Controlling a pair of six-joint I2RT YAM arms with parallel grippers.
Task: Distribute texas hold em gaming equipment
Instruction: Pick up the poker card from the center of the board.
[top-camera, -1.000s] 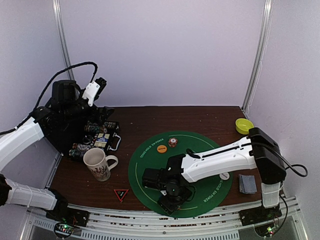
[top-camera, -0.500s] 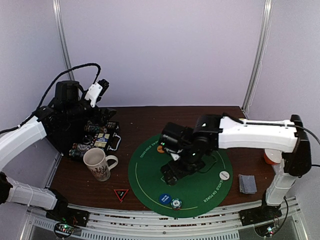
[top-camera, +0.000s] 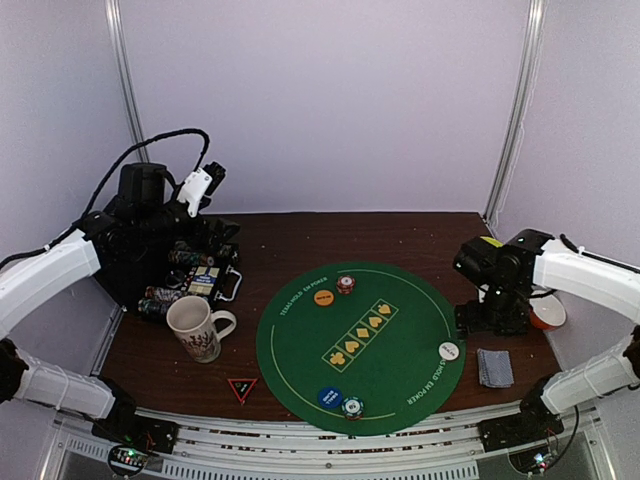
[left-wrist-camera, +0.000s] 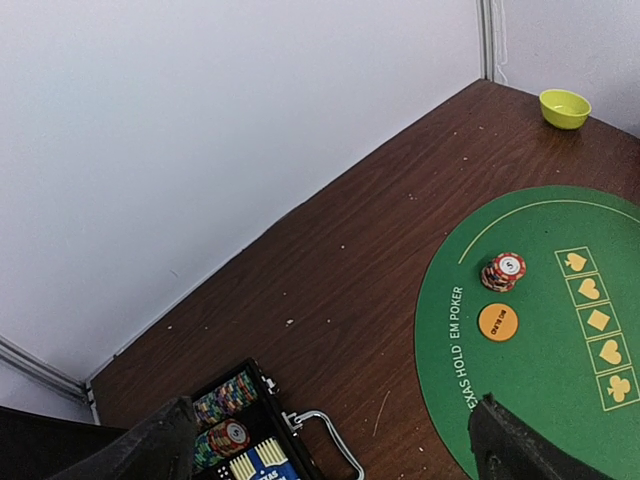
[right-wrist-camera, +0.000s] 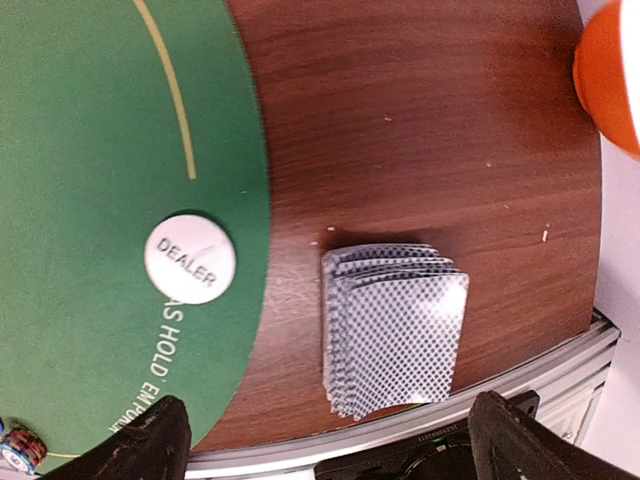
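Two pieces, a blue button (top-camera: 330, 397) and a teal-white chip stack (top-camera: 352, 407), now sit at the green mat's (top-camera: 300, 350) near edge, where the right arm worked a second ago; that seat looks served. The right gripper (top-camera: 490, 318), fingers spread and empty, has swung off the mat's right side, over the fanned playing cards (right-wrist-camera: 392, 328). The left gripper (top-camera: 205, 183), also spread, hangs raised left of the mat.

Patterned mug (top-camera: 195, 325) left on the brown table (top-camera: 300, 235); yellow bowl (left-wrist-camera: 564, 107), orange bowl (right-wrist-camera: 612, 70) along its right edge.
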